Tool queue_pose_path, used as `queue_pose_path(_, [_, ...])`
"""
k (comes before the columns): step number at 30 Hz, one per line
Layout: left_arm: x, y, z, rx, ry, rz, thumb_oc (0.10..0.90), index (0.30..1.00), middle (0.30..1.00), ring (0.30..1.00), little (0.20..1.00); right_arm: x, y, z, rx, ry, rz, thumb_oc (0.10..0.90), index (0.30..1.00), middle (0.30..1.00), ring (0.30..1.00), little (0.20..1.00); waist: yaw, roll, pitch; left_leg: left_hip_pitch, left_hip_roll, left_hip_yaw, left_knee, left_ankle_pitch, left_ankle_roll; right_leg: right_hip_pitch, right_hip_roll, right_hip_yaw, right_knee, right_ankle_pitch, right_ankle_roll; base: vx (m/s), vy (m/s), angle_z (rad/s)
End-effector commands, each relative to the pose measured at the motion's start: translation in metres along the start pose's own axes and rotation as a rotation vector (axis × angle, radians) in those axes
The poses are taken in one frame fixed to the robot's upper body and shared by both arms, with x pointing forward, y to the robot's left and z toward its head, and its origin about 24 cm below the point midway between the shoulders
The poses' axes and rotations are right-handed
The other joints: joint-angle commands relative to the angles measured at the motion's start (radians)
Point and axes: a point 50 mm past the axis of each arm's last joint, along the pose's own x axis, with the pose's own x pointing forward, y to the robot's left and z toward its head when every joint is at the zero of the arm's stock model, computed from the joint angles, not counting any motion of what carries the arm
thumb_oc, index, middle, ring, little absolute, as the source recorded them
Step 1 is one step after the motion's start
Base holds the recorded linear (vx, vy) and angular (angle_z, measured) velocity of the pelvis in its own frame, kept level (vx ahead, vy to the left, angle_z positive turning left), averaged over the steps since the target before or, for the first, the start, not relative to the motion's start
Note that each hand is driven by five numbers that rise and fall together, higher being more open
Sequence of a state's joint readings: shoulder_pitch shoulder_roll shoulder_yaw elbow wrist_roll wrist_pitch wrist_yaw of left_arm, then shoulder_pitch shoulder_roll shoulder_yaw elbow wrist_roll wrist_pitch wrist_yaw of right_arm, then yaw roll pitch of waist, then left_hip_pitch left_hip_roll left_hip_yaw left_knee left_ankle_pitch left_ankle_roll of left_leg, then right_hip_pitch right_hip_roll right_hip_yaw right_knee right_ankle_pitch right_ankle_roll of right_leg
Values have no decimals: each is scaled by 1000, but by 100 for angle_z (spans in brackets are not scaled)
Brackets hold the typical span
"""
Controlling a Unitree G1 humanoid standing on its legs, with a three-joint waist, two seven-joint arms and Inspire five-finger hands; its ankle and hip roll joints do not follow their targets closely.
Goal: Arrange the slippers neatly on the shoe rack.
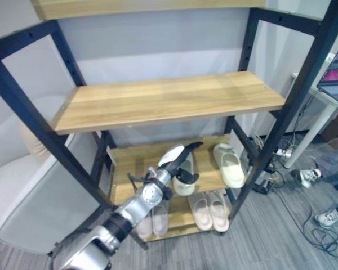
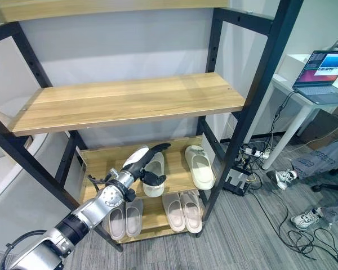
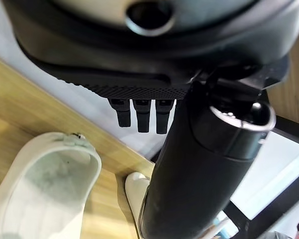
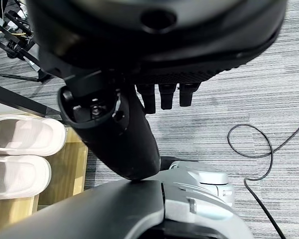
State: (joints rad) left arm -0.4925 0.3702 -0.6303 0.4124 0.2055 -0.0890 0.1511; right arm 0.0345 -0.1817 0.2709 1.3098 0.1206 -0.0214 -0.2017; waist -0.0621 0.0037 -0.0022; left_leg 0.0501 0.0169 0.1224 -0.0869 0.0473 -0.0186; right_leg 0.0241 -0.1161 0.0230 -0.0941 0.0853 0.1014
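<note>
- Nearest to the head camera, the left hand (image 1: 177, 159) is reached out over the second-lowest shelf (image 1: 124, 163) of the shoe rack (image 1: 304, 76), with its fingers held straight and apart from the thumb; nothing is clasped in it.
- One pale slipper (image 1: 184, 179) is seen just under and beside that hand, lying on the second-lowest shelf with its toe pointing toward the back wall; whether the thumb touches it cannot be told.
- A second pale slipper (image 1: 229, 164) is laid on the same shelf, toward the rack's right post and apart from the first.
- In the left wrist view, the near slipper's opening (image 3: 45, 189) is shown past the straight fingertips (image 3: 142, 118), and the toe of the other slipper (image 3: 136, 186) is seen beyond the thumb.
- On the bottom shelf (image 1: 180, 216), a pink pair of slippers (image 1: 209, 211) is set side by side, touching, toes toward the back.
- Another pale pair (image 1: 153, 220) is placed on the bottom shelf to the left, partly hidden by the left arm.
- The wide middle shelf (image 1: 169, 98) is held between the black posts.
- The right hand (image 4: 139, 79) is shown in its own wrist view over grey carpet (image 4: 249, 89), fingers straight and relaxed, holding nothing; two pink slippers (image 4: 20, 154) on a wooden shelf edge are seen beside it.
</note>
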Motion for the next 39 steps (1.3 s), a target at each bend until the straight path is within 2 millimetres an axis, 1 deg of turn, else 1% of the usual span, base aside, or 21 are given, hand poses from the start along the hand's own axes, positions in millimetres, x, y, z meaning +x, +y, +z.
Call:
queue_pose_path(1, [44, 58, 58, 51, -208, 227, 800, 900, 900, 900, 900, 1, 6, 14, -63, -40, 47, 800, 900, 900, 900, 900, 0, 59, 14, -16, -30, -62, 0, -76, 13, -12, 60, -80, 40, -91, 13, 0, 0, 0])
queue_pose_path(6, [49, 65, 63, 114, -219, 253, 800, 900, 900, 900, 900, 2, 1, 16, -66, -48, 31, 800, 900, 900, 900, 900, -7, 69, 35, -34, -32, -52, 0, -75, 14, -38, 58, -69, 49, -88, 16, 0, 26, -9])
queue_pose_path(7, [51, 72, 64, 154, -219, 274, 800, 900, 900, 900, 900, 3, -4, 20, -60, -59, 16, 800, 900, 900, 900, 900, -11, 76, 49, -46, -34, -47, 0, -72, 15, -53, 57, -64, 57, -87, 18, -15, 34, -10])
queue_pose_path(8, [51, 74, 64, 168, -219, 279, 800, 900, 900, 900, 900, 3, -6, 22, -58, -66, 10, 800, 900, 900, 900, 900, -12, 79, 55, -52, -35, -46, 0, -71, 16, -61, 57, -61, 61, -86, 18, -33, 46, -13])
queue_pose_path(10, [54, 85, 67, 211, -221, 310, 800, 900, 900, 900, 900, 4, -12, 32, -55, -100, -10, 800, 900, 900, 900, 900, -15, 88, 76, -76, -36, -38, 0, -64, 19, -96, 56, -53, 75, -83, 19, -50, 45, -16])
queue_pose_path(12, [55, 89, 69, 229, -222, 319, 800, 900, 900, 900, 900, 4, -13, 35, -57, -112, -14, 800, 900, 900, 900, 900, -16, 92, 82, -84, -37, -34, 0, -63, 20, -108, 57, -48, 80, -82, 20, -34, 35, -12])
queue_pose_path(16, [58, 106, 73, 282, -219, 373, 800, 900, 900, 900, 900, 5, -16, 40, -62, -130, -25, 800, 900, 900, 900, 900, -19, 98, 101, -101, -38, -28, 0, -58, 21, -132, 59, -42, 91, -82, 19, -10, 27, -6])
queue_pose_path(21, [62, 121, 82, 369, -235, 421, 800, 900, 900, 900, 900, 5, -21, 47, -71, -156, -38, 800, 900, 900, 900, 900, -21, 100, 131, -121, -37, -25, 0, -51, 23, -158, 58, -41, 105, -83, 20, -1, 3, -1])
queue_pose_path(23, [63, 128, 87, 448, -240, 440, 800, 900, 900, 900, 900, 5, -21, 52, -70, -172, -42, 800, 900, 900, 900, 900, -22, 102, 144, -130, -37, -22, 0, -49, 24, -171, 59, -39, 110, -83, 20, -28, 20, -4])
queue_pose_path(24, [64, 134, 91, 535, -248, 456, 800, 900, 900, 900, 900, 5, -23, 55, -67, -183, -46, 800, 900, 900, 900, 900, -21, 101, 149, -136, -36, -20, 0, -48, 24, -177, 59, -41, 113, -82, 21, -19, 7, -14])
queue_pose_path(25, [64, 134, 92, 537, -248, 456, 800, 900, 900, 900, 900, 5, -23, 55, -67, -184, -45, 800, 900, 900, 900, 900, -20, 101, 150, -136, -36, -20, 0, -48, 24, -177, 59, -40, 113, -82, 21, -34, 9, -16])
queue_pose_path(26, [64, 142, 92, 683, -237, 476, 800, 900, 900, 900, 900, 5, -24, 61, -66, -214, -51, 800, 900, 900, 900, 900, -21, 101, 165, -143, -34, -17, 0, -47, 24, -188, 59, -42, 120, -83, 23, -22, 10, -16])
queue_pose_path(27, [64, 144, 93, 739, -237, 479, 800, 900, 900, 900, 900, 4, -24, 66, -67, -229, -54, 800, 900, 900, 900, 900, -19, 99, 170, -146, -35, -17, 0, -47, 24, -192, 59, -42, 124, -85, 23, -19, 9, -12])
queue_pose_path(30, [64, 152, 94, 850, -222, 500, 800, 900, 900, 900, 900, 4, -25, 72, -70, -252, -57, 800, 900, 900, 900, 900, -16, 98, 180, -148, -34, -17, 0, -46, 24, -194, 57, -44, 128, -88, 22, 4, 3, -13])
queue_pose_path(31, [64, 155, 95, 867, -223, 511, 800, 900, 900, 900, 900, 4, -25, 74, -69, -258, -60, 800, 900, 900, 900, 900, -16, 97, 183, -149, -36, -18, 0, -46, 25, -195, 57, -46, 128, -88, 22, 4, 7, -8])
queue_pose_path(32, [62, 163, 94, 877, -207, 534, 800, 900, 900, 900, 900, 4, -24, 71, -69, -252, -55, 800, 900, 900, 900, 900, -14, 95, 187, -148, -36, -17, 0, -49, 25, -195, 55, -52, 126, -88, 22, 3, 6, -5])
queue_pose_path(33, [60, 164, 95, 878, -211, 545, 800, 900, 900, 900, 900, 4, -24, 69, -66, -249, -53, 800, 900, 900, 900, 900, -14, 95, 187, -148, -36, -16, 0, -49, 24, -194, 55, -54, 126, -88, 22, 0, 0, 0])
queue_pose_path(37, [56, 163, 93, 839, -220, 548, 800, 900, 900, 900, 900, 4, -22, 63, -61, -234, -47, 800, 900, 900, 900, 900, -12, 95, 181, -139, -38, -17, 0, -54, 24, -183, 55, -60, 126, -93, 21, 0, 0, 0])
queue_pose_path(39, [55, 158, 93, 791, -234, 541, 800, 900, 900, 900, 900, 4, -21, 58, -61, -220, -39, 800, 900, 900, 900, 900, -10, 96, 168, -128, -40, -17, 0, -60, 25, -168, 54, -66, 127, -99, 21, 39, 24, 1])
